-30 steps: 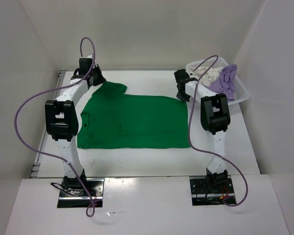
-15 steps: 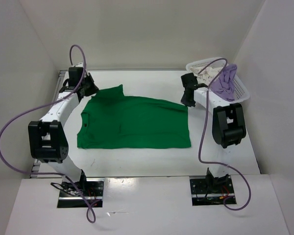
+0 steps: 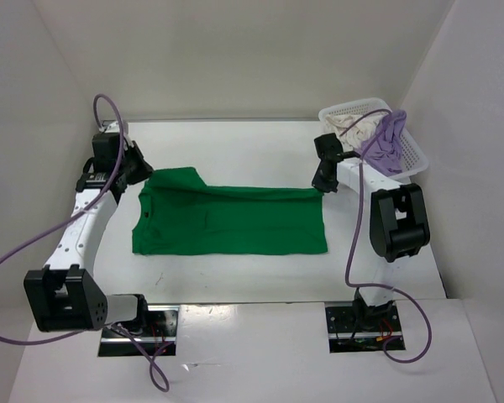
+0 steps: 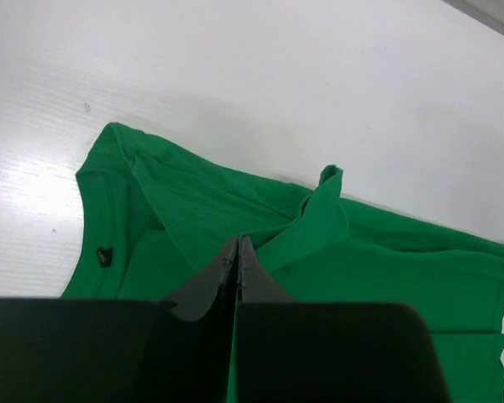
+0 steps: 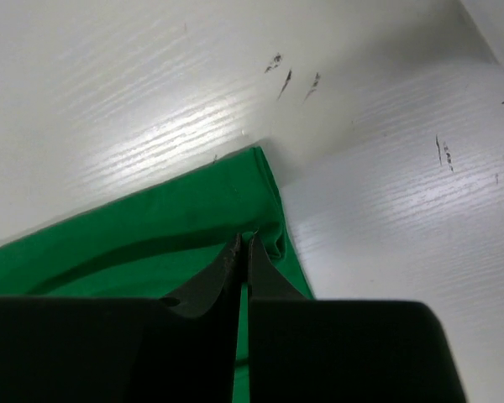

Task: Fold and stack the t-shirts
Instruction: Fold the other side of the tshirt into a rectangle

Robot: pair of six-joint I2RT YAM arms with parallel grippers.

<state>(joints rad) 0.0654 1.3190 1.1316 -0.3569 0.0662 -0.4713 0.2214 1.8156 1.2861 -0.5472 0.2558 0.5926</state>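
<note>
The bright green t-shirt [image 3: 235,222] lies flat in the middle of the white table, its far edge lifted and drawn forward. My left gripper [image 3: 143,175] is shut on the shirt's far left part, near the sleeve. In the left wrist view the jaws [image 4: 238,243] pinch a raised fold of green cloth [image 4: 361,252]. My right gripper [image 3: 321,186] is shut on the far right corner. In the right wrist view the jaws [image 5: 244,239] hold that corner of the cloth [image 5: 151,235]. The lavender shirt [image 3: 388,138] and the cream shirt [image 3: 353,126] lie bunched in the basket.
The white mesh basket [image 3: 415,154] stands at the back right corner, the lavender shirt hanging over its rim. White walls close in the table on the left, back and right. Bare table [image 3: 235,147] lies behind the green shirt.
Both grippers have moved toward the near side with the green shirt's far edge, so the shirt now looks shorter front to back. The left arm has swung out to the left.
</note>
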